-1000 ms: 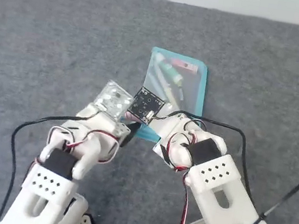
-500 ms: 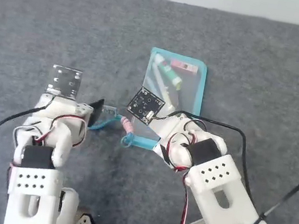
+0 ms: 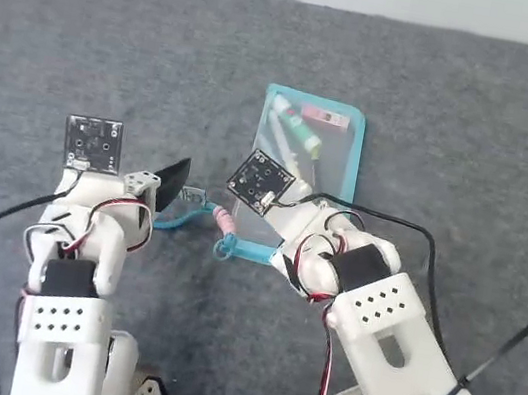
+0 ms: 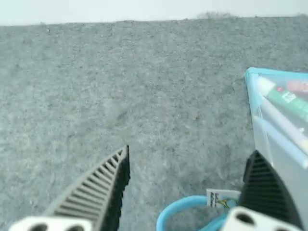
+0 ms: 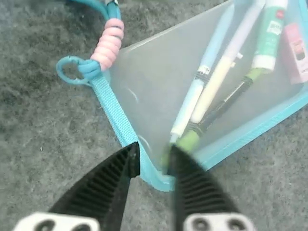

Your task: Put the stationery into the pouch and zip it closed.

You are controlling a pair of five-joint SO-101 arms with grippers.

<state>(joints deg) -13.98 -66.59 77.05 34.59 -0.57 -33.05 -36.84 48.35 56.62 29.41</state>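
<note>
Stationery (image 3: pixel 295 132) sits inside the pouch (image 3: pixel 353 162), apparently zipped; right gripper (image 5: pixel 153 149) hovers over its corner, left gripper (image 4: pixel 190 153) gapes empty beside it.

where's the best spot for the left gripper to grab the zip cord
Probably the pink beads on the zip cord: thickest part, lying flat just off the pouch corner. Come from above, jaws across the cord; the open left gripper sits beside it.
</note>
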